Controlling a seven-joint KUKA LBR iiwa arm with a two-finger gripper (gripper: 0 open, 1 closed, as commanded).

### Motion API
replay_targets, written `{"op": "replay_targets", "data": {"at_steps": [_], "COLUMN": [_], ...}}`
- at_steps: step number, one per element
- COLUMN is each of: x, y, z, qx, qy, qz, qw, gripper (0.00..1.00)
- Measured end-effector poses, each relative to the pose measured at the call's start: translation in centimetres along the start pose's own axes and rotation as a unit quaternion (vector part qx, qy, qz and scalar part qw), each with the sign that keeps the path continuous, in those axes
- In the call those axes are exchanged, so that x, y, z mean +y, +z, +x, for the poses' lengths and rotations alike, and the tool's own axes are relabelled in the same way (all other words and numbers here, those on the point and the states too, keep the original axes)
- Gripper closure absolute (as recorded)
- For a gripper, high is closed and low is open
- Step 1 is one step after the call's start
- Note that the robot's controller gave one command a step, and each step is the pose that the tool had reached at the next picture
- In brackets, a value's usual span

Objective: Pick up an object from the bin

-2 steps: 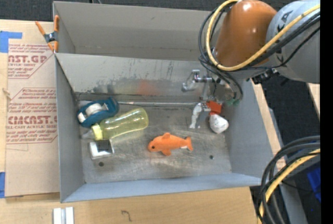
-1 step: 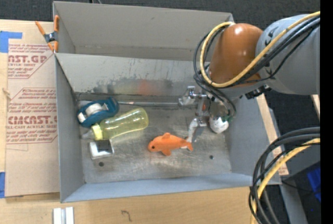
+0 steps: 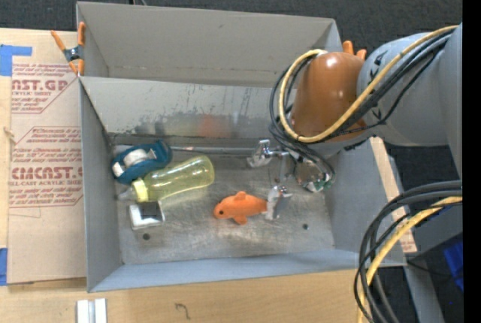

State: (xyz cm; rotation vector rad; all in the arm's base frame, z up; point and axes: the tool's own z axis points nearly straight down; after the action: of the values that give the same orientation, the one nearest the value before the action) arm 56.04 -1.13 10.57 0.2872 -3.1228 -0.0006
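Camera view: arm reaching in from the right, tool low over the right half of the grey metal bin.
The orange wrist cover tips down towards the bin floor, with yellow cables looped round it. The tool's fingers stand wide apart with nothing between them: one is near the foot of the back wall, the other just beside the tail of an orange toy fish. Left of the fish lie a pale yellow bottle, a blue tape dispenser and a small silver block.
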Motion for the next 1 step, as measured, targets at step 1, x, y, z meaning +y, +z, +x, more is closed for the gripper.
{"op": "replay_targets", "data": {"at_steps": [1], "x": [0.85], "y": [3.1], "z": [-0.33], "qx": [-0.0012], "qy": [-0.122], "qz": [0.002], "qw": [0.9925], "gripper": [1.0]}}
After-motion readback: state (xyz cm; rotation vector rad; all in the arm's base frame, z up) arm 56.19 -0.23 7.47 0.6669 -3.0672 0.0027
